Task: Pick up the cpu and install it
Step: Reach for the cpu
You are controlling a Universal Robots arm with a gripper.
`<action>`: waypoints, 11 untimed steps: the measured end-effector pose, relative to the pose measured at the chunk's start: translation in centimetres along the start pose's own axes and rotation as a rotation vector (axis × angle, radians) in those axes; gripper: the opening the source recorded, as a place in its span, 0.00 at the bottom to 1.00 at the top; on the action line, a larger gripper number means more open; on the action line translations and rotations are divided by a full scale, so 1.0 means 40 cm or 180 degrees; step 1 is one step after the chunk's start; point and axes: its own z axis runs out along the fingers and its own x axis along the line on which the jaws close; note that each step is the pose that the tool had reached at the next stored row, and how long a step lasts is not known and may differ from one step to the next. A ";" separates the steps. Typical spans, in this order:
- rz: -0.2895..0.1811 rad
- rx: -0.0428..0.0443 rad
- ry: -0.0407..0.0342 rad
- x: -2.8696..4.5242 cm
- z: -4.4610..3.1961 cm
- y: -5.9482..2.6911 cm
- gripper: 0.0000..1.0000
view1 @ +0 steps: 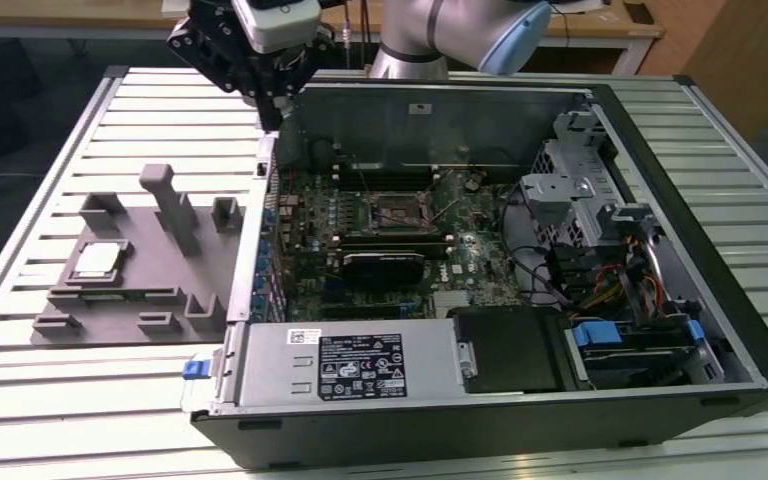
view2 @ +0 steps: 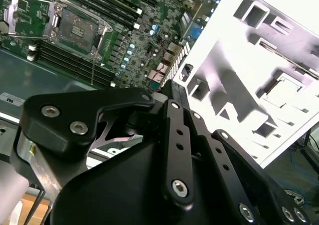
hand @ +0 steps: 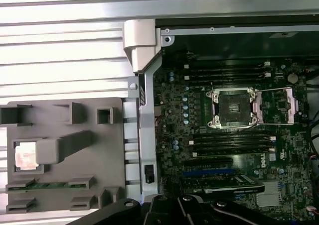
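Silver cpu (view1: 96, 260) in grey holder (view1: 147, 298)

A slatted metal table (view1: 37, 400) carried a grey moulded parts holder (view1: 144, 292), with an open computer case (view1: 491, 440) just beside it.

Slatted metal tabletop (view1: 51, 400); wooden desk (view1: 611, 25) at 12 o'clock, wooden cabinet (view1: 744, 50) at 2, dark floor (view1: 11, 100) at 10.

Open computer case (view1: 424, 120) on a slatted metal tabletop (view1: 77, 400); green motherboard (view1: 301, 205) inside, square socket frame (view1: 398, 212) near its middle; power supply (view1: 344, 365) (white label up); coloured cables (view1: 611, 280); grey moulded fixture (view1: 131, 300) just beside the case.
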 end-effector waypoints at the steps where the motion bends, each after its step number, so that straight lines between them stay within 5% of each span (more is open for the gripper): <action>1: 0.0000 0.0000 0.0000 0.004 0.000 0.000 0.11; 11: 0.0005 0.0000 0.0000 0.042 -0.001 -0.003 0.11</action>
